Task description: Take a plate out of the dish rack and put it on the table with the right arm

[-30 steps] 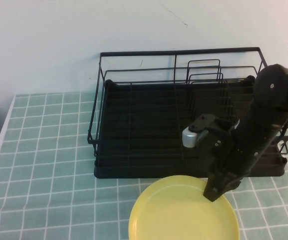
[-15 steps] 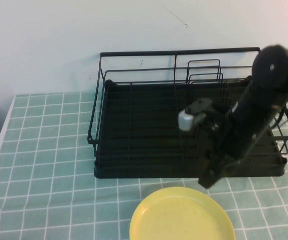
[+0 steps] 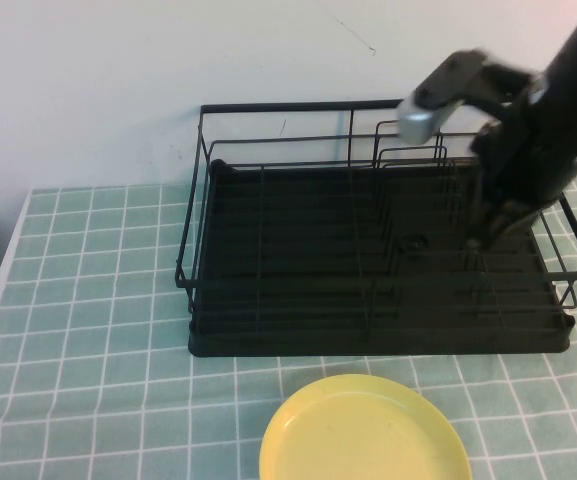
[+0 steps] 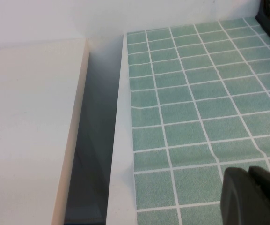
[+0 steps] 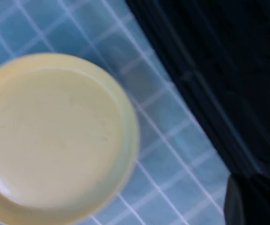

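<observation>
The yellow plate lies flat on the green grid-cloth table, just in front of the black wire dish rack. My right gripper hangs over the rack's right half, well above and behind the plate and apart from it. In the right wrist view the plate lies on the cloth beside the rack, with my right gripper at the picture's corner. My left gripper is shut and empty, held well above the table's left part. It does not show in the high view.
The rack holds only its upright wire dividers at the back right. A white wall stands behind it. Left of the table edge lie a dark gap and a pale surface.
My right gripper has let go of the plate and risen up and back, from the plate's right rim to over the rack. The plate stays flat on the table.
</observation>
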